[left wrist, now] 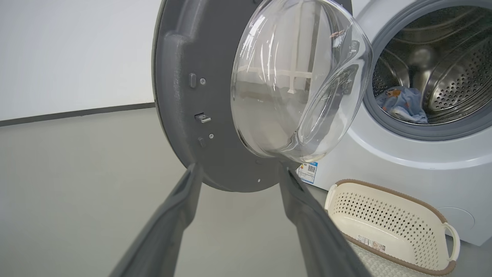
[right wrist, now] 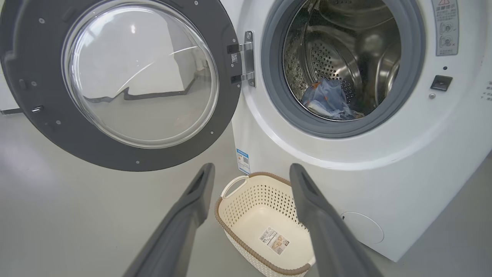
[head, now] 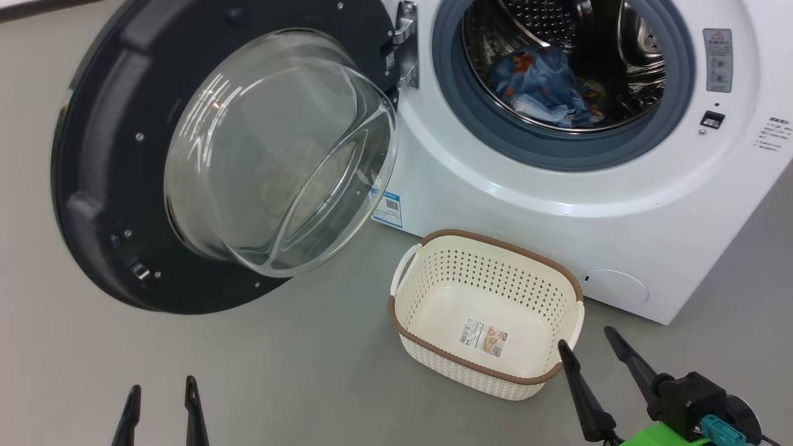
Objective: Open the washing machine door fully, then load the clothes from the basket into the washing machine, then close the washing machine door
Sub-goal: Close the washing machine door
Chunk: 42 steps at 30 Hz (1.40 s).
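Observation:
The washing machine [head: 557, 204] [left wrist: 403, 154] [right wrist: 403, 154] stands with its door [head: 118, 155] [left wrist: 184, 96] [right wrist: 34, 57] swung wide to the left, glass bowl bulging out. The light-blue printed clothes [head: 545, 87] [left wrist: 403, 104] [right wrist: 326, 99] lie in the steel drum. On the floor before the machine sits the cream basket [head: 433, 272] [left wrist: 384, 219] [right wrist: 246, 200], holding just a sticker. My left gripper [head: 162, 389] [left wrist: 238, 169] is open, low and left, below the door. My right gripper [head: 587, 342] [right wrist: 251, 169] is open beside the basket's near right corner.
Grey floor [head: 248, 371] spreads to the left of the basket and under the open door. A white wall with a dark skirting line [left wrist: 77, 113] lies behind the door. The door hinge [head: 406, 43] sits at the machine's left edge.

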Available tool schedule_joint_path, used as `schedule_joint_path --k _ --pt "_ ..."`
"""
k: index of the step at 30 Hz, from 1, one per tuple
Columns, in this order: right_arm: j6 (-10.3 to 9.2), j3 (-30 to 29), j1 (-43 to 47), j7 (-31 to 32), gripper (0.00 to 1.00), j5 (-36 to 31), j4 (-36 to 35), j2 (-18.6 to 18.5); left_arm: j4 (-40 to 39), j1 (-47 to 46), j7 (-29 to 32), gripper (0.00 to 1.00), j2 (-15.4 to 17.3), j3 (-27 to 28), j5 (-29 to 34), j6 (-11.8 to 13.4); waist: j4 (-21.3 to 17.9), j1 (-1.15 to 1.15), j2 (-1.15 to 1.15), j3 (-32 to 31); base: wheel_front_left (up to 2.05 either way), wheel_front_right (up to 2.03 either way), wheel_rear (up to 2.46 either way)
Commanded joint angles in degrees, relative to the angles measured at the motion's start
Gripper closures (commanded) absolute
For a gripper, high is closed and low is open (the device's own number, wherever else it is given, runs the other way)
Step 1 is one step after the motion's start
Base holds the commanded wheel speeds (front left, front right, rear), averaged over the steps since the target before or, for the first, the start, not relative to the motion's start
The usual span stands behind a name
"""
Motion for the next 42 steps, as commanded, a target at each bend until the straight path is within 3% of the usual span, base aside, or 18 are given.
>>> schedule_joint_path --k 1,13,15,26,31,34,37,42 --pt "0.16 1.8 -2.3 0.1 0.00 -0.8 -1.8 -0.3 -1.3 -1.3 -0.9 0.00 0.4 2.5 -0.2 0.7 0.7 0.00 0.00 0.6 0.00 0.00 0.00" --pt "0.16 3.0 -3.6 0.5 0.00 -1.2 -1.1 -0.3 -1.6 -0.4 -1.2 0.00 -1.0 4.2 0.5 -0.2 0.9 0.00 0.00 1.3 0.00 0.00 0.00" --pt "0.16 3.0 -3.6 0.5 0.00 -1.2 -0.9 -0.3 -1.4 -0.4 -1.2 1.00 -1.2 4.4 0.5 -0.5 0.9 0.00 0.00 1.2 0.00 0.00 0.00" --pt "0.16 3.0 -3.7 0.4 0.00 -1.1 -0.7 -0.3 -1.2 -0.3 -1.2 1.00 -2.2 5.4 1.6 -2.0 0.9 0.00 0.00 1.2 0.00 0.00 0.00" --pt "0.16 3.0 -3.7 0.4 0.00 -1.1 -0.8 -0.3 -2.4 -0.3 -1.2 1.00 -3.4 6.3 0.2 -3.8 0.9 0.00 0.00 1.3 0.00 0.00 0.00" --pt "0.16 3.0 -3.8 0.4 0.00 -1.2 -0.9 -0.3 -4.9 -0.2 -1.2 1.00 -6.8 8.9 -5.6 -7.9 1.0 0.00 0.00 1.4 0.00 0.00 0.00" --pt "0.16 2.9 -3.8 0.5 0.00 -1.3 -1.0 -0.3 -7.1 0.5 -1.2 1.00 -10.9 12.6 -14.9 -14.4 1.0 0.00 0.00 1.5 0.00 0.00 0.00" --pt "0.16 2.7 -3.7 0.6 0.00 -1.3 -1.0 -0.3 -8.7 1.2 -1.1 1.00 -14.4 18.6 -32.9 -24.6 0.9 0.00 0.00 1.5 0.00 0.00 0.00"
